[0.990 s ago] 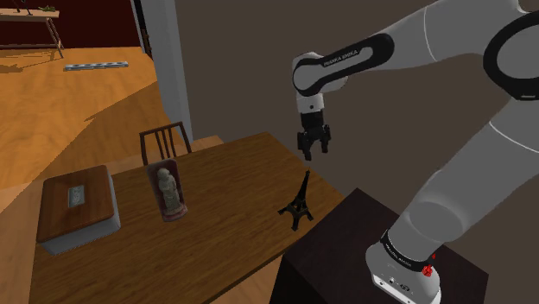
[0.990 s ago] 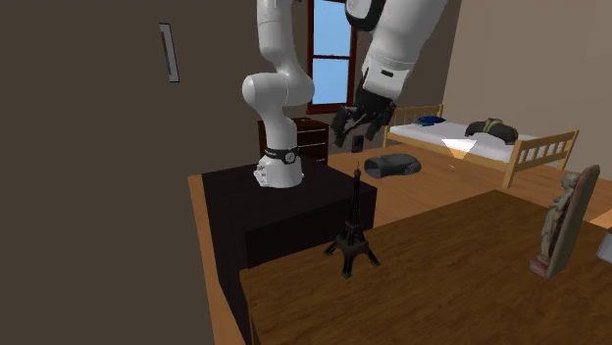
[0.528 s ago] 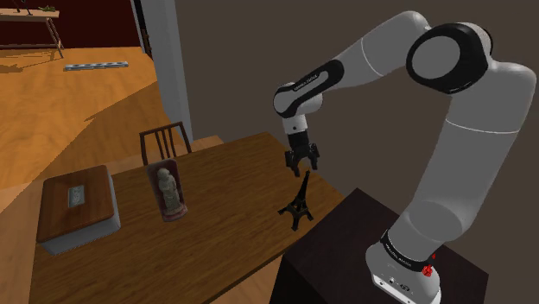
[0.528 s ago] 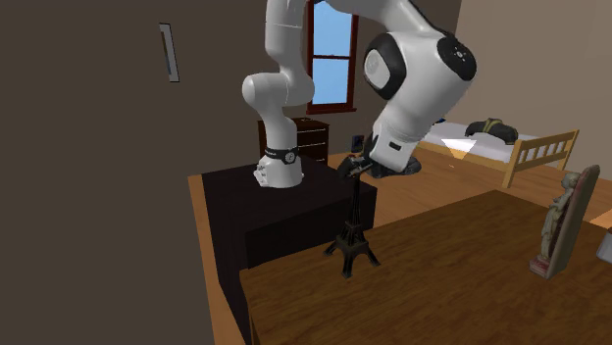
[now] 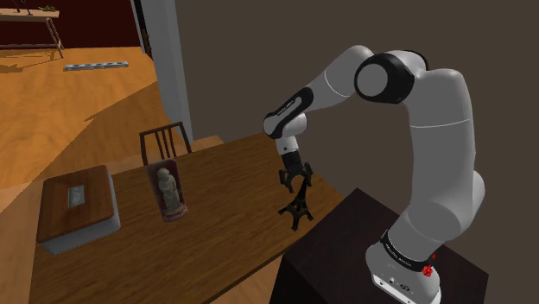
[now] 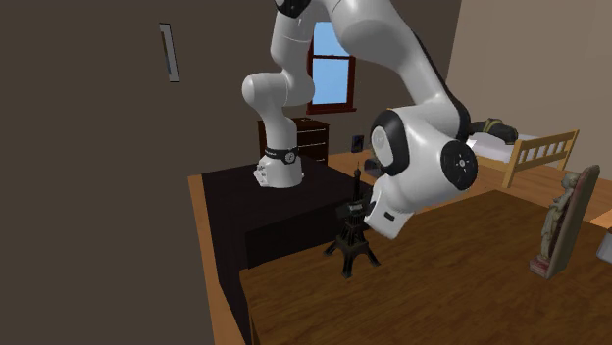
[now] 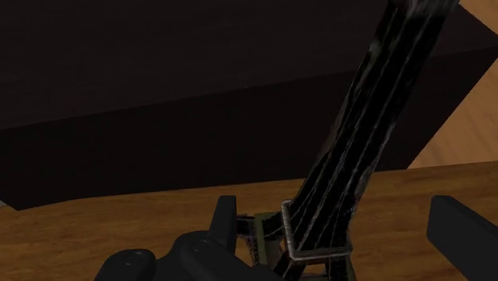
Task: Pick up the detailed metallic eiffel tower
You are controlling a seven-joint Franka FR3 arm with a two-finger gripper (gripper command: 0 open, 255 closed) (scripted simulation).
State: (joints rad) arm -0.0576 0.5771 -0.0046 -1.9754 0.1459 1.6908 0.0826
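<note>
Wooden table (image 5: 229,177) bears the dark eiffel tower (image 5: 296,207), hand (image 5: 294,180) straddling its spire (fingers apart), figurine (image 5: 169,192) well apart.

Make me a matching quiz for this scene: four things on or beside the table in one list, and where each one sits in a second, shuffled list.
Things:
1. Eiffel tower model
2. figurine
3. flat box
4. chair

Places:
A. at the end of the table on the shoulder view's left
B. behind the table's far edge
C. by the table edge nearest the stand, under the gripper
D. mid-table, between the box and the tower

Pairs: 1-C, 2-D, 3-A, 4-B.
</note>
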